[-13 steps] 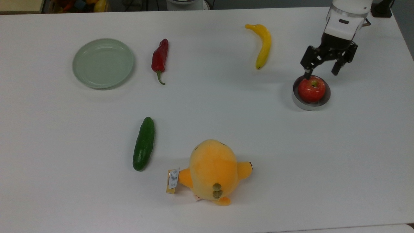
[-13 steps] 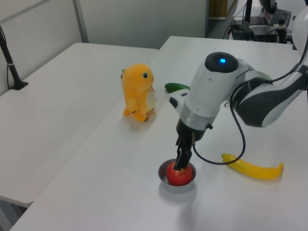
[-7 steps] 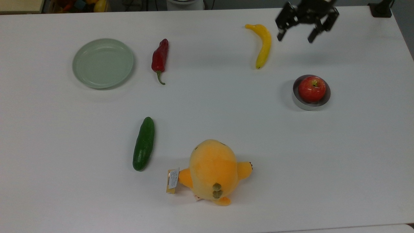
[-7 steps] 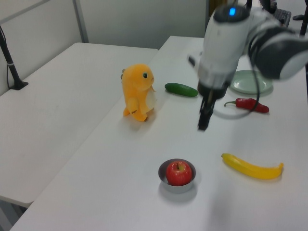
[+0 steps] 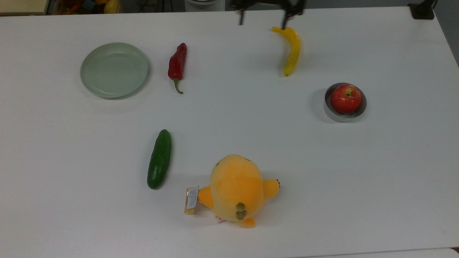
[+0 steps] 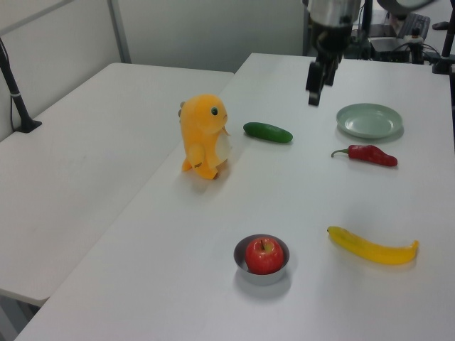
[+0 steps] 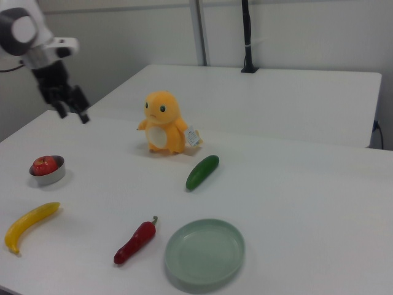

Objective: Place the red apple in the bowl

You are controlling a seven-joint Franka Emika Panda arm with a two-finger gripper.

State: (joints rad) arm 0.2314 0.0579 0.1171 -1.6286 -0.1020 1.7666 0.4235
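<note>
The red apple (image 5: pixel 345 98) sits inside the small grey bowl (image 5: pixel 339 117) at the top view's right, with its stem dimple facing up. The same apple (image 6: pixel 264 256) fills the bowl (image 6: pixel 261 278) near the front of the left view, and the apple (image 7: pixel 43 165) rests in the bowl (image 7: pixel 48 178) at the right view's left. My gripper (image 5: pixel 263 19) hangs open and empty high over the table's far edge, beyond the banana and well away from the bowl. The gripper (image 6: pixel 318 79) shows above the cucumber in the left view, and the gripper (image 7: pixel 72 114) is up at the left in the right view.
A yellow banana (image 5: pixel 292 48) lies between the gripper and the bowl. A dark-red chili (image 5: pixel 177 64) and a pale-green plate (image 5: pixel 114 70) lie at the top view's upper left. A cucumber (image 5: pixel 159 158) and an orange plush toy (image 5: pixel 236 190) sit nearer the front.
The gripper has left the apple in the bowl, risen and swung away toward the top view's upper left. Apple and bowl have stayed put.
</note>
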